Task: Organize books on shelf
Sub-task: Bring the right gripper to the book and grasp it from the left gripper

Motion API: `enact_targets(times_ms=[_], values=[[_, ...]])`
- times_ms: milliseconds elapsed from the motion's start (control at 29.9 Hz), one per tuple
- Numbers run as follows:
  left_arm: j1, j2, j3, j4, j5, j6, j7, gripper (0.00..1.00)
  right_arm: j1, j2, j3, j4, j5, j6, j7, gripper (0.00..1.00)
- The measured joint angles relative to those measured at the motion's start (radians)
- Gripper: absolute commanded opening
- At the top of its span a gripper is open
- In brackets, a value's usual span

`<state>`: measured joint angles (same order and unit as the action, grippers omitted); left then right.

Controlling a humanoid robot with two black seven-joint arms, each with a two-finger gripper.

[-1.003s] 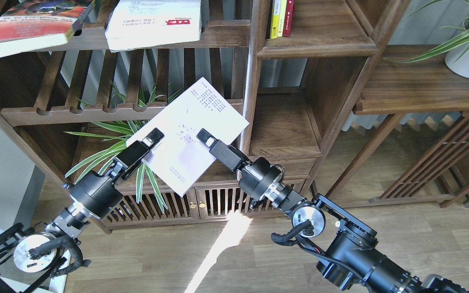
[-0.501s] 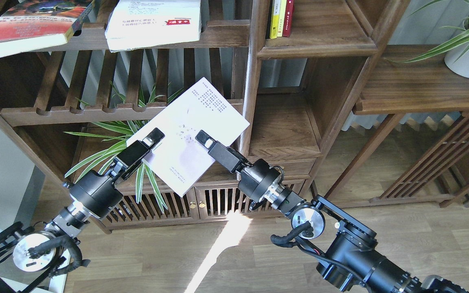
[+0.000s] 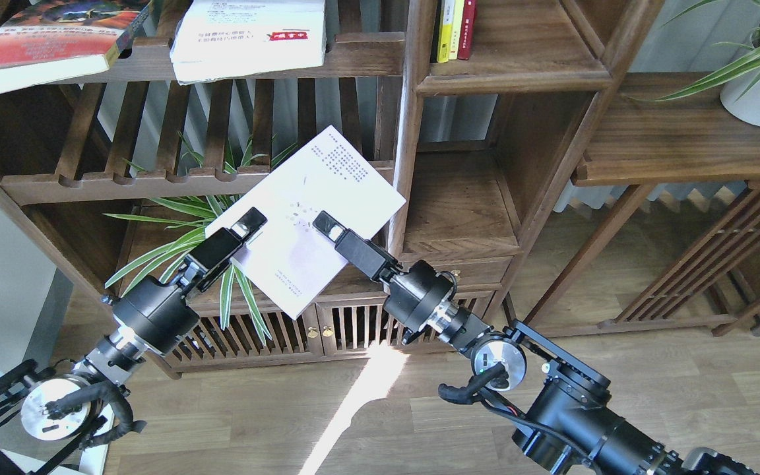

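A thin white book (image 3: 327,178) hangs tilted in front of the slatted rack, held by my left gripper alone. My left gripper (image 3: 250,221) is shut on its lower left edge. My right gripper (image 3: 322,223) is open around it from the lower right, with one finger (image 3: 344,239) lying across the cover and the other hidden under it. Just right of the book is the shelf (image 3: 462,211), a narrow dark compartment with a flat plank floor. A red-orange book (image 3: 50,39) and a thick white book with a red label (image 3: 248,36) lie flat on the upper slatted rack.
The compartment above holds upright yellow and red books (image 3: 456,30). A leafy plant (image 3: 195,244) sits behind and below the held book. A white plant pot (image 3: 759,99) stands on the wide plank at right. A vertical post (image 3: 410,132) divides the rack from the shelf.
My right gripper has slid a little to the left across the white book, and its arm followed. The left gripper and the book have barely moved.
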<state>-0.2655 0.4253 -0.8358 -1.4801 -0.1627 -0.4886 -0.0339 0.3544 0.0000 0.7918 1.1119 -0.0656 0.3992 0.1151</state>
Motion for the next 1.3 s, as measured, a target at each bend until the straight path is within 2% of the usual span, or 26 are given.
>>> enact_targets(times_ms=[201, 401, 535, 769, 969, 1069, 1136, 1203, 1303], values=[[-0.013, -0.010, 0.019, -0.004, 0.001, 0.000, 0.003, 0.02, 0.000, 0.000, 0.000, -0.001, 0.001, -0.002, 0.000, 0.76], [-0.022, -0.010, 0.027, -0.008, 0.001, 0.000, 0.001, 0.02, 0.000, 0.000, 0.000, -0.001, 0.002, -0.002, 0.000, 0.72], [-0.023, -0.008, 0.027, -0.009, 0.002, 0.000, 0.000, 0.02, 0.000, 0.000, 0.000, -0.001, 0.010, 0.004, 0.000, 0.61], [-0.022, -0.005, 0.026, -0.009, 0.002, 0.000, -0.002, 0.04, 0.000, 0.000, 0.000, -0.001, 0.069, 0.057, 0.004, 0.23], [-0.022, -0.005, 0.025, -0.006, 0.002, 0.000, -0.003, 0.07, 0.001, 0.000, 0.000, 0.000, 0.109, 0.089, 0.004, 0.17], [-0.021, -0.005, 0.025, -0.004, 0.002, 0.000, -0.003, 0.16, 0.001, 0.000, -0.001, 0.002, 0.112, 0.089, 0.002, 0.17], [-0.021, -0.005, 0.023, -0.003, 0.002, 0.000, -0.001, 0.26, 0.003, 0.000, -0.001, 0.003, 0.112, 0.089, 0.002, 0.17], [-0.021, -0.005, 0.016, 0.000, 0.004, 0.000, 0.004, 0.44, 0.003, 0.000, -0.001, 0.003, 0.112, 0.089, 0.002, 0.17], [-0.022, -0.005, 0.005, 0.001, 0.008, -0.001, 0.008, 0.63, 0.003, 0.000, -0.001, 0.004, 0.112, 0.090, 0.002, 0.17]])
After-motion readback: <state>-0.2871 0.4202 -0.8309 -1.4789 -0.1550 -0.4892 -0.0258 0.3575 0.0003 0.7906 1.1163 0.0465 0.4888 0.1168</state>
